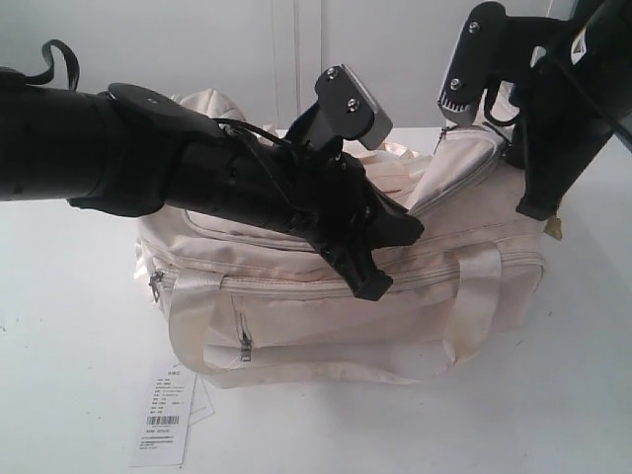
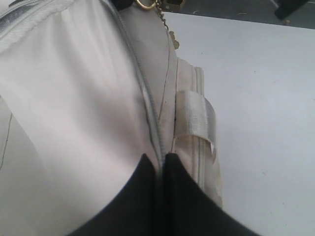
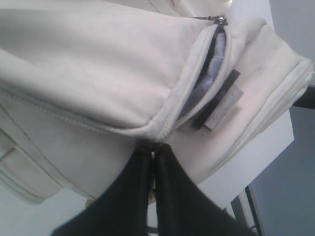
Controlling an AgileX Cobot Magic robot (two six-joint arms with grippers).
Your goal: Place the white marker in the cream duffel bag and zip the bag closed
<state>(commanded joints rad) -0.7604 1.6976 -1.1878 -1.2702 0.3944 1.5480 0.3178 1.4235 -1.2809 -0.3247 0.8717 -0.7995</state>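
Low in the right wrist view, right end effector (image 3: pixel 151 148) grips cream duffel bag (image 3: pixel 98 73); left end effector (image 2: pixel 160 161), tips together, should zip slowly.

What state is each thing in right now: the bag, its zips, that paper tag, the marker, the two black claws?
bag, upright on the table, flap lifted at one end
top zip, partly open, lavender lining showing
front pocket zip, closed
tag, lying flat
left fingers, closed, tips on a zip seam
right fingers, closed, seemingly pinching the top zip
marker, not in sight
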